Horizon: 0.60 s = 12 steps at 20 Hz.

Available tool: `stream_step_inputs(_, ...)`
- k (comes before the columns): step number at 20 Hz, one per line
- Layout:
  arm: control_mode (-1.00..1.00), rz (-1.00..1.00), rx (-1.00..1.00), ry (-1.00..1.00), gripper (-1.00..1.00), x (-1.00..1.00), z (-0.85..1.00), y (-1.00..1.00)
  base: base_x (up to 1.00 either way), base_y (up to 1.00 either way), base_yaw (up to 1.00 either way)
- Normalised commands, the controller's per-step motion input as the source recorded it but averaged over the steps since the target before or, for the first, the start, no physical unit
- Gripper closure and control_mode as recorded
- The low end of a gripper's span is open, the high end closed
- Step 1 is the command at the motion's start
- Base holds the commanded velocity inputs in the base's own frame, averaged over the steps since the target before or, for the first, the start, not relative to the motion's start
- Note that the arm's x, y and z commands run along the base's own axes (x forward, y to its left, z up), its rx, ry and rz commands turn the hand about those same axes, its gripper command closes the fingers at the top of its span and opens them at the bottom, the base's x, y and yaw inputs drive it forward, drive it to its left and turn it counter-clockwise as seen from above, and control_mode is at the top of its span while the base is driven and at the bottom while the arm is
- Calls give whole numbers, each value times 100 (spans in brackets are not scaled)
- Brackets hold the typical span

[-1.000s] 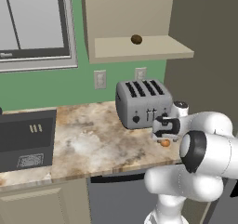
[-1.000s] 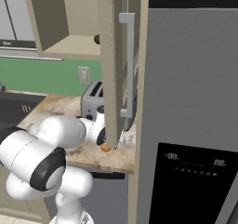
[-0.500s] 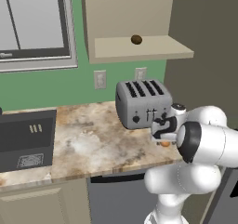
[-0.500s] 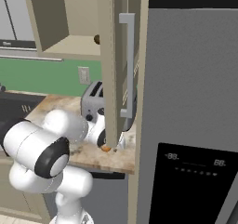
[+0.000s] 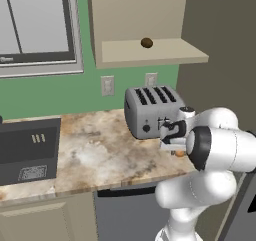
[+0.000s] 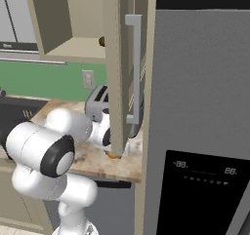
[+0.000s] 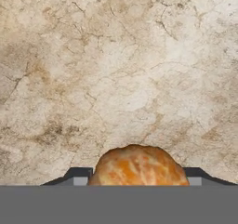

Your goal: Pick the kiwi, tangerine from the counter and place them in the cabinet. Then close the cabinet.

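Note:
The orange tangerine [image 7: 138,166] lies on the marbled counter [image 7: 116,69], and my gripper [image 7: 138,177] is shut on it, a dark fingertip [image 7: 79,174] pressing each side. From the left base view, the tangerine [image 5: 179,153] peeks out under my lowered hand, just in front of the toaster. It shows as an orange spot [image 6: 113,155] below the door edge in the right base view. The brown kiwi [image 5: 146,43] rests on the shelf of the open cabinet [image 5: 150,55].
A silver toaster [image 5: 150,110] stands right behind my hand. The open cabinet door [image 6: 119,83] with its bar handle [image 6: 134,68] hangs above the counter's right end, beside the grey fridge [image 6: 200,107]. A dark sink [image 5: 27,150] sits at the counter's left.
The jaws went from wide open to shut around the tangerine. My arm has stayed at about the same height over the counter's right end. The kiwi has not moved.

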Motion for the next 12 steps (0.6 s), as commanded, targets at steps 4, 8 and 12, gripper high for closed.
stream_step_inputs(4, -100, -2, 0, -13, 100, -62, 93, 38, 0, 0, 0)
stream_step_inputs(8, -100, 0, -12, -12, 100, -25, 100, 86, 0, 0, 0)
stream_step_inputs(12, -100, 0, -19, -9, 100, -5, 100, 100, 0, 0, 0)
